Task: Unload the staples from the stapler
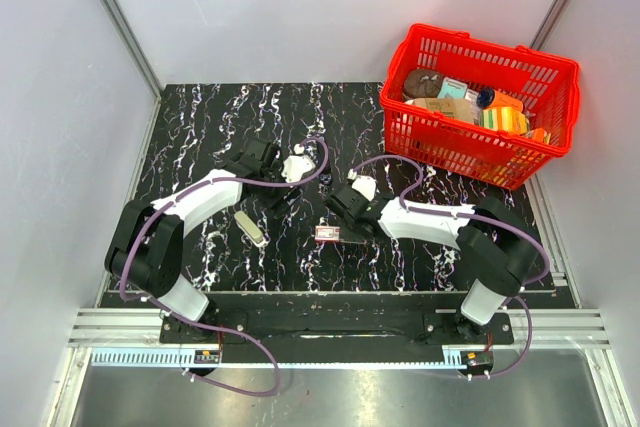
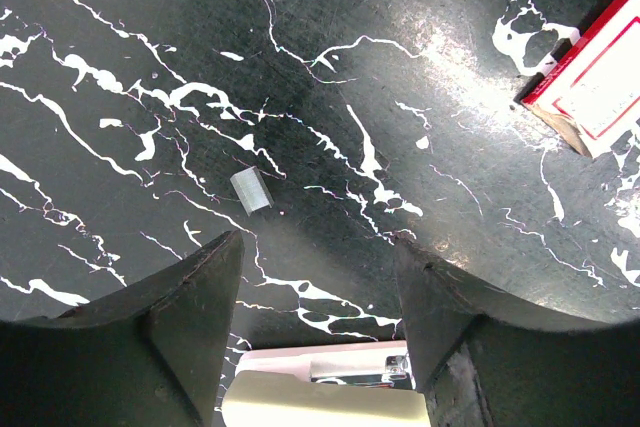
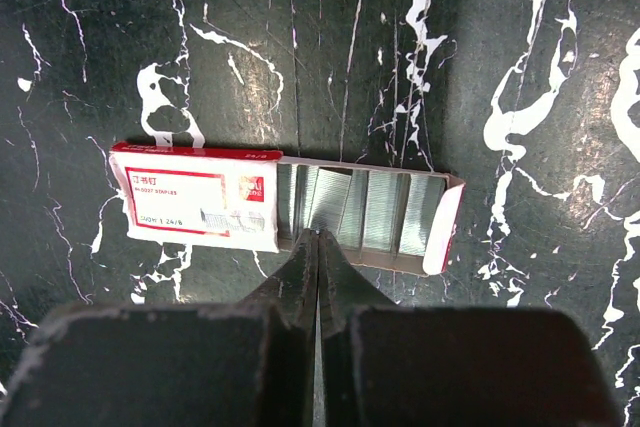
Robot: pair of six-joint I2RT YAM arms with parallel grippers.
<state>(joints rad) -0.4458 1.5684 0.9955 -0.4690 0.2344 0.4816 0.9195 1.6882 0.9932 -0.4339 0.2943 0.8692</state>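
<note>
Late in the unloading, by the look of it: the cream stapler (image 1: 252,227) lies on the black marbled table (image 1: 200,117), at about 7 o'clock from the left gripper (image 2: 315,247). That gripper hovers with its jaws roughly halfway apart and nothing between them. In the left wrist view a short loose strip of staples (image 2: 251,190) rests on the table at 11 o'clock from the gap between the fingers, clear of both, and the stapler's body and metal rail show at 6 o'clock.

The right gripper (image 3: 317,239) is fully closed with nothing visible in its grip. Its tips meet the near edge of the staple box (image 3: 195,197), whose tray is slid out toward 3 o'clock and shows rows of staples (whether the tips press on the tray or only touch it cannot be told). The red basket (image 1: 470,42) stands at 2 o'clock, well apart.

The likely next move is for the left gripper to drop over the loose strip and pinch it. That calls for a low, square approach, since the strip is thin and flat.
</note>
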